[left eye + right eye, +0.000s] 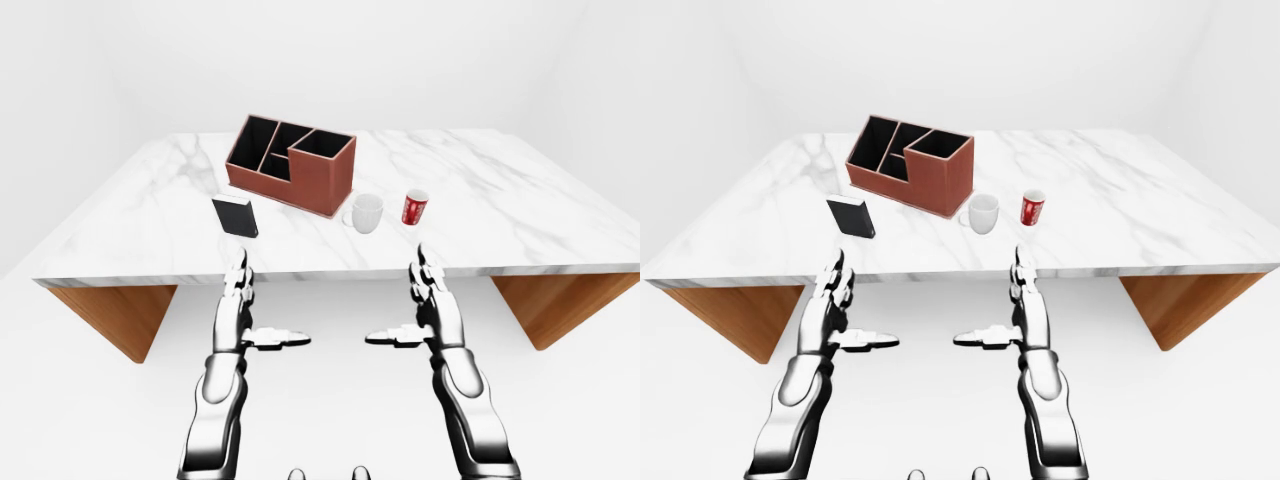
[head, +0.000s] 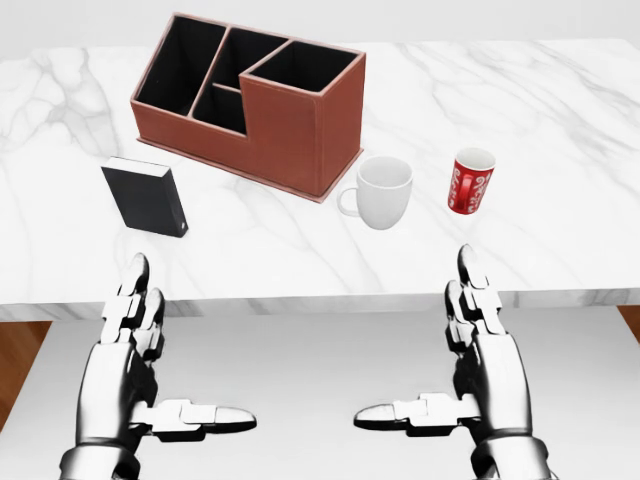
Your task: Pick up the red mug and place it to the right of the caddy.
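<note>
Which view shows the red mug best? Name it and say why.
The head view: the red mug is largest there, upright on the marble table, with its white pattern and open rim clear, to the right of the white mug. The left-eye and right-eye views show it whole but small, its pattern hardly readable.

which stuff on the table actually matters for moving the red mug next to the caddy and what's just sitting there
Belongs to the job:
red mug, upright on the marble table
caddy, left of it in the head view

Just lying about:
white mug, between caddy and red mug
black box, standing left of the caddy
</note>
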Controlling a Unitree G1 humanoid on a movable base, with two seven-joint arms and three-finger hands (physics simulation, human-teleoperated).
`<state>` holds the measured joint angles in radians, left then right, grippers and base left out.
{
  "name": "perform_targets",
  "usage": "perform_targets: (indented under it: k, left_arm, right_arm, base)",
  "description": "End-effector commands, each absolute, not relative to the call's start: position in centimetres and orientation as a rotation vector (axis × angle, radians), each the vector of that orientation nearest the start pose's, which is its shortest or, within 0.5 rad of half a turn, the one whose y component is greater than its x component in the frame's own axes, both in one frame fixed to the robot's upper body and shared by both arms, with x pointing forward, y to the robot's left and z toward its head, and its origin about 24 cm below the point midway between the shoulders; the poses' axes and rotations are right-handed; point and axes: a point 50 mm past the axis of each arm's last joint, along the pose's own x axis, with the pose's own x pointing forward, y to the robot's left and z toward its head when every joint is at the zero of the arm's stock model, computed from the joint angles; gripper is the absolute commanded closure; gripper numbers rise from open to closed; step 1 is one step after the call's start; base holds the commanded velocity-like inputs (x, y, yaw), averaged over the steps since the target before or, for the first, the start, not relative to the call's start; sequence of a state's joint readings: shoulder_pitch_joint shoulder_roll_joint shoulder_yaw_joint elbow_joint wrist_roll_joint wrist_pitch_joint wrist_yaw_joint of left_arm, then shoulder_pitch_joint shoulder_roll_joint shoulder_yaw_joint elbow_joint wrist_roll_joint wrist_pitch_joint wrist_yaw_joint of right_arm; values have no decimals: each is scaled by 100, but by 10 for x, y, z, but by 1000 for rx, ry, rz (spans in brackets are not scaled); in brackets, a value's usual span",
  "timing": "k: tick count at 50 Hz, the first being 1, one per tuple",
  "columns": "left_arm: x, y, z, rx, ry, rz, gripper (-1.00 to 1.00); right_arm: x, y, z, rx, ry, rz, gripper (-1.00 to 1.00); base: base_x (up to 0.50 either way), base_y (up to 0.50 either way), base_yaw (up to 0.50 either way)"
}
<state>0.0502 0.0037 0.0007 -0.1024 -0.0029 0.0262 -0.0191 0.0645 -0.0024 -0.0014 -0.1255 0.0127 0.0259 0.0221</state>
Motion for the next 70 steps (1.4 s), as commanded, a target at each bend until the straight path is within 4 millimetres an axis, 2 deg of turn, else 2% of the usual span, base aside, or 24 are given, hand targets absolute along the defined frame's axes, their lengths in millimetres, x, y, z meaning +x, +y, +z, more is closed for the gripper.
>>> perform_targets:
  k: [1,2,4,6,8,10,13,14,15,16,21,41,54,63,65,70]
  left_arm:
    - [208,154,89,24,-152,-25,-100]
    - [207,154,89,25,-153,-25,-100]
    - [202,155,95,24,-176,-19,-100]
    - [201,155,97,26,-182,-22,-100]
    - [207,155,90,33,-163,-24,-100]
    - [217,156,79,29,-118,-22,-100]
    - [221,154,75,21,-110,-34,-100]
    - [222,153,74,27,-109,-35,-100]
    - [239,152,92,56,-170,79,-100]
    - [239,152,93,65,-175,82,-100]
    - [235,151,96,68,-189,76,-100]
    - [181,148,152,68,-425,34,-100]
    - [162,145,165,73,-474,17,-100]
    - [164,145,163,71,-464,10,-100]
    - [163,144,163,73,-462,5,-100]
    - [161,143,164,74,-464,-2,-100]
  right_arm:
    - [186,-156,108,43,-218,40,-100]
    - [186,-156,109,44,-221,41,-100]
    - [166,-154,123,66,-265,65,-100]
    - [159,-154,127,68,-270,75,-100]
    - [167,-152,117,54,-236,74,-100]
    - [186,-152,102,45,-188,65,-100]
    - [208,-148,79,25,-119,61,-100]
    - [210,-147,77,23,-108,65,-100]
    - [227,-163,93,-58,-168,6,-100]
    - [227,-163,93,-59,-168,5,-100]
    - [224,-164,97,-58,-188,6,-100]
    - [185,-169,146,-43,-394,10,-100]
    - [167,-169,163,-43,-469,9,-100]
    - [162,-169,167,-41,-486,14,-100]
    - [159,-166,165,-34,-472,86,-100]
    - [159,-168,165,-41,-473,65,-100]
  base:
    - [0,0,0]
    - [0,0,0]
    - [0,0,0]
    - [0,0,0]
    - [0,0,0]
    - [0,0,0]
    - [0,0,0]
    - [0,0,0]
    - [0,0,0]
    - [0,0,0]
    - [0,0,0]
    - [0,0,0]
    - [0,0,0]
    - [0,0,0]
    - [0,0,0]
    - [45,0,0]
